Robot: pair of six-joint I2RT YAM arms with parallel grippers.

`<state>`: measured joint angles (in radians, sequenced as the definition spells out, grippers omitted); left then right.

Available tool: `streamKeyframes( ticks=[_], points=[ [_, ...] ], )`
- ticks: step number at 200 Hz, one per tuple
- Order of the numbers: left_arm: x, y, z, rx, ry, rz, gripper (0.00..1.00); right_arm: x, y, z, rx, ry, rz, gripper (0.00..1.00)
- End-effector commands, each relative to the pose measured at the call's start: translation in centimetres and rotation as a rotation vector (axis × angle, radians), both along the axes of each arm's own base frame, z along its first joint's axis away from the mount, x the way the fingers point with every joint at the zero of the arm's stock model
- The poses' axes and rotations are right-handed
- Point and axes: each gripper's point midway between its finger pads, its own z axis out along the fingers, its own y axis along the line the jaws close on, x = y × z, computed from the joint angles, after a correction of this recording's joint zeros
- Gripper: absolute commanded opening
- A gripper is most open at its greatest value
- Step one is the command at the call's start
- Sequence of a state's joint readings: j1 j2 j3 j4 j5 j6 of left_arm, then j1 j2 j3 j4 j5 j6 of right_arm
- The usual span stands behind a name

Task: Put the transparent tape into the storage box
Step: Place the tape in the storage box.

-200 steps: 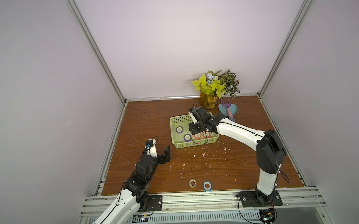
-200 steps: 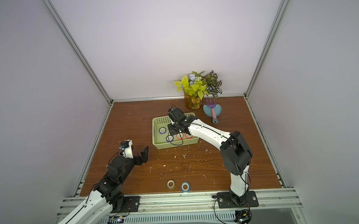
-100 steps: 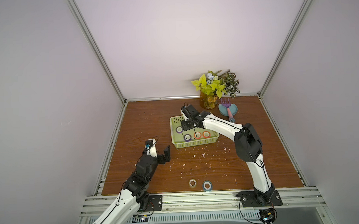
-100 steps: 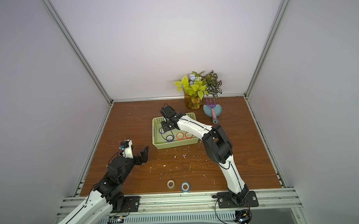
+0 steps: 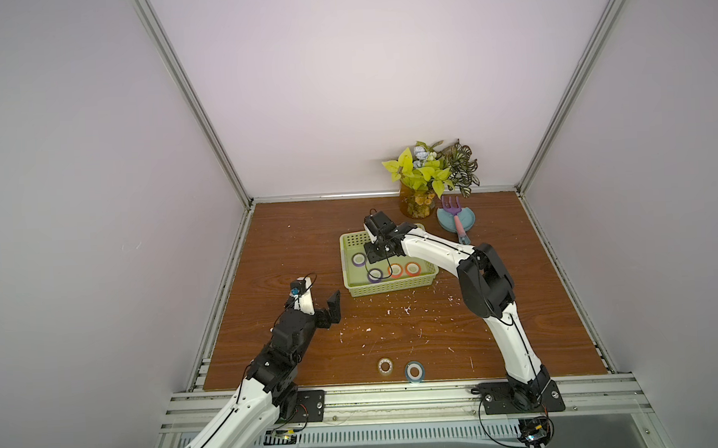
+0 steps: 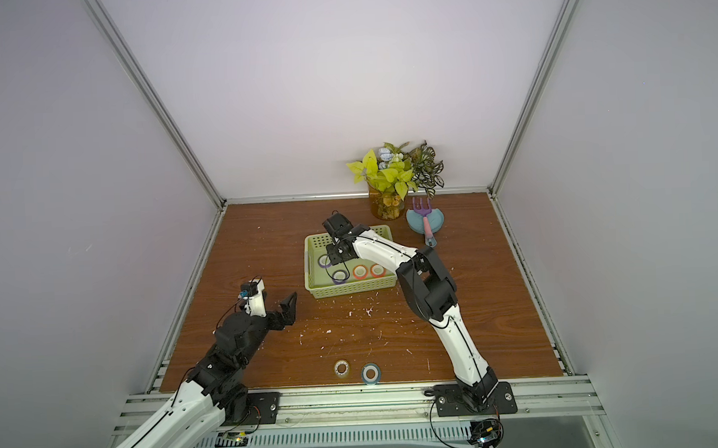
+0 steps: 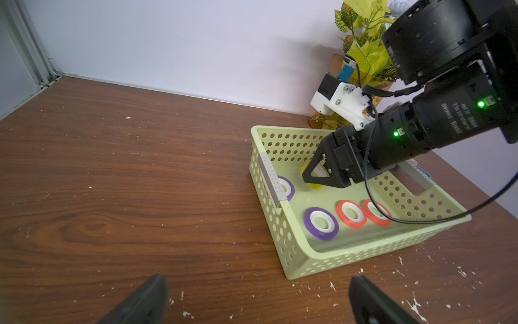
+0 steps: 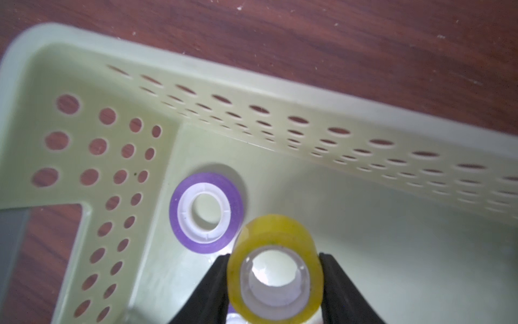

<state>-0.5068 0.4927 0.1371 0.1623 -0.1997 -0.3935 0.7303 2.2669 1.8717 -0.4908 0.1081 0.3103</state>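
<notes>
the right gripper (image 8: 273, 257) is clamping the transparent tape (image 8: 274, 232), a yellowish see-through roll, with 1 finger pressing on each side of its outer band. the roll's hole is facing the wrist camera. gripping across the band like this is likely keeping the roll from rolling away while it is being lowered. the tape is sitting inside the storage box (image 5: 387, 289), over its far left part and just beside a purple roll (image 8: 206, 210). whether it is touching the box floor, i cannot tell. 2 orange rolls (image 5: 396, 270) and 1 more purple roll (image 5: 375, 275) are lying flat nearer the front wall, so this corner is probably being chosen as free floor.

the right arm is reaching far out from its base, elbow bending high and forearm sloping down, with the wrist pointing into the box. the left gripper (image 7: 258, 279) is hanging over bare table near the box's near left corner. its jaws are standing wide and empty, seemingly waiting out of the way. a clear roll (image 5: 385, 365) and a blue roll (image 5: 414, 371) are lying by the table's front edge.
</notes>
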Motion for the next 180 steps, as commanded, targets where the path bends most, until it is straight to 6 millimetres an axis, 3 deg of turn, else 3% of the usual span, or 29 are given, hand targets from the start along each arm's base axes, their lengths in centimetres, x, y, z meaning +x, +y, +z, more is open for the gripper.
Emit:
streamKeyframes(
  ticks=[1,55,98,132,180],
  points=[
    [0.2,0.4,0.2,-0.004,-0.021,0.019,0.99,1.0,-0.1,1.3,0.005,-0.03,-0.014,0.51],
    [0.2,0.5,0.3,-0.006,-0.022,0.026,0.99,1.2,-0.3,1.5,-0.002,-0.031,-0.017,0.64],
    [0.1,0.5,0.3,-0.005,-0.023,0.024,0.99,0.2,-1.0,4.3,0.008,-0.048,-0.001,0.75],
    [0.2,0.6,0.3,-0.006,-0.025,0.026,0.99,-2.7,-2.0,6.4,0.023,-0.058,0.059,0.91],
    [0.1,0.7,0.3,-0.008,-0.028,0.031,0.99,-9.2,-4.2,7.3,0.012,-0.078,0.095,0.94]
  ],
)
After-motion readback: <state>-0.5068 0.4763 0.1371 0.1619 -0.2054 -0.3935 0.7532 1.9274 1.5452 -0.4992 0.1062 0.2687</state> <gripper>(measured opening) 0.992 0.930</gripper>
